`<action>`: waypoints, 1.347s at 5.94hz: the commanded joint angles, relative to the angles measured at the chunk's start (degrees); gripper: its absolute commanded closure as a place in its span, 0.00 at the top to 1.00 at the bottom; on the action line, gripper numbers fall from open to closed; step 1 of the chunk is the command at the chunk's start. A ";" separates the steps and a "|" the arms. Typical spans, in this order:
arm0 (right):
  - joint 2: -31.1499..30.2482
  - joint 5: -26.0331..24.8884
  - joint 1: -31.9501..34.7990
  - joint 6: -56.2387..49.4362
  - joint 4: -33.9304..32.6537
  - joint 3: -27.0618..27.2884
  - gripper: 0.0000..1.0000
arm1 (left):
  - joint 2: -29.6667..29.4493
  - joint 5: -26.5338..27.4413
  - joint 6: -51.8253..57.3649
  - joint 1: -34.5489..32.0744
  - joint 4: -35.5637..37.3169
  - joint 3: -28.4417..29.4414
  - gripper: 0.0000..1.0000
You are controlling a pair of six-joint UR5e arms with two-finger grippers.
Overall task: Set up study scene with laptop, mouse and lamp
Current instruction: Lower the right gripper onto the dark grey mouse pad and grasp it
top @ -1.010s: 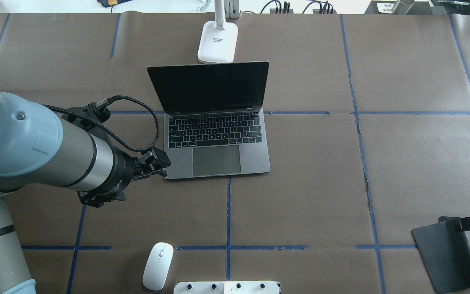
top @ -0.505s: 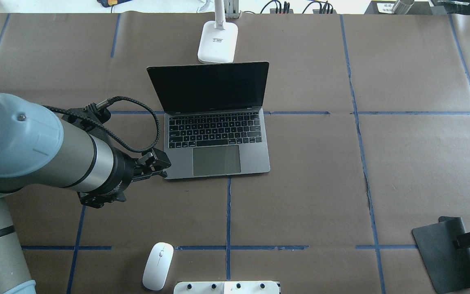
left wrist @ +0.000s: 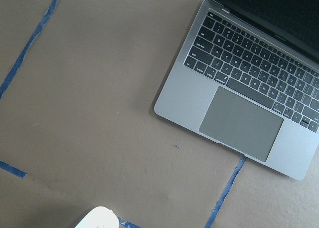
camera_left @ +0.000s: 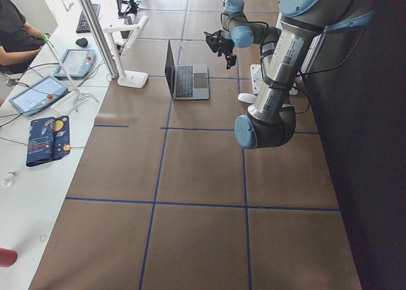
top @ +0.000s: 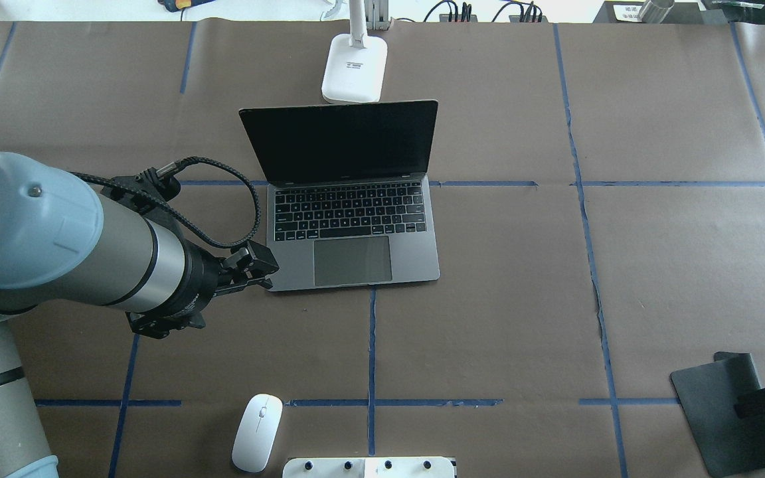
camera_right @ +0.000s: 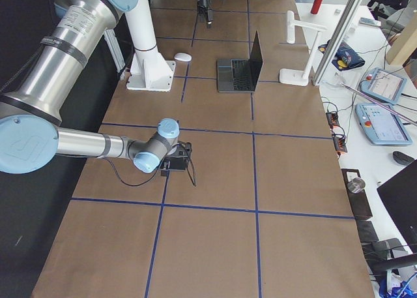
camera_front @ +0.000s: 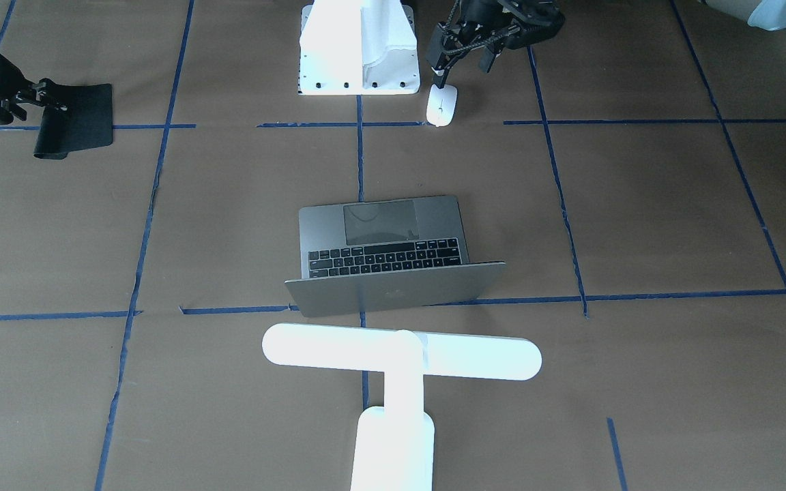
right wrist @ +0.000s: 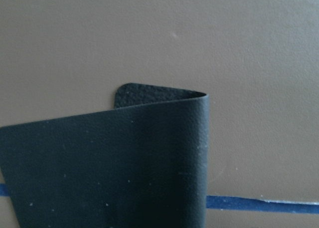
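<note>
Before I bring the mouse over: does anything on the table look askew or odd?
Yes: the black mat at the table's near right corner is not flat. The right gripper is open at its edge, and the right wrist view shows it curled over on itself. The laptop, mouse and lamp look fine.

The table [top: 522,299] holds one laptop [top: 349,226]; one mouse [top: 257,431]; one lamp [camera_front: 400,358]; one black mat [top: 714,411]; one white bolted pedestal block [camera_front: 359,48]. Two robot arms show, each with one gripper; these are the left gripper [camera_front: 462,68] and the right gripper [camera_front: 52,103].
</note>
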 commanded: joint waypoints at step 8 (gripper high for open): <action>0.52 -0.01 2.28 0.00 0.94 4.44 0.00 | 0.09 0.09 -0.09 0.00 0.00 0.09 1.00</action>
